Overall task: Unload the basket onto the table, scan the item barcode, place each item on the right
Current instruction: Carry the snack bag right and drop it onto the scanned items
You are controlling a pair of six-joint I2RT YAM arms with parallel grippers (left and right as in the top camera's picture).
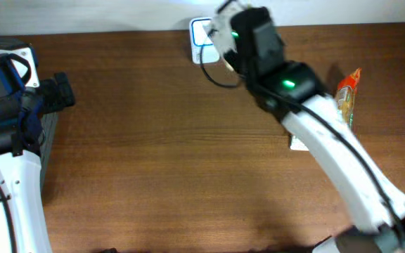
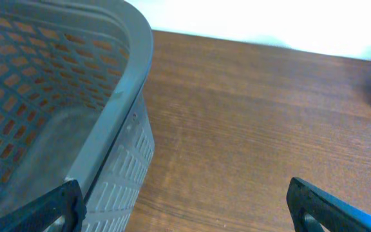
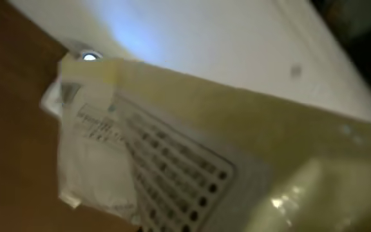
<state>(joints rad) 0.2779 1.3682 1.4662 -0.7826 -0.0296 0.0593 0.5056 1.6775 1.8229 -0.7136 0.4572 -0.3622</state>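
The table [image 1: 153,154] is brown with fine wood grain; at 9 o'clock the basket [image 2: 131,84] is grey, its walls a grid of small slots; the packet [image 3: 205,96] is pale yellow, its white label [image 3: 108,161] carrying rows of dark dots; at 3 o'clock a snack bag [image 1: 348,95] is orange and red; the right arm [image 1: 329,151] is white with 2 green lights.

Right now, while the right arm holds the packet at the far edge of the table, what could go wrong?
The packet in the right end effector looks tilted and blurred in the wrist view, so its label may miss the blue and white device. The orange snack bag lies close to that arm; pulling back could knock it.
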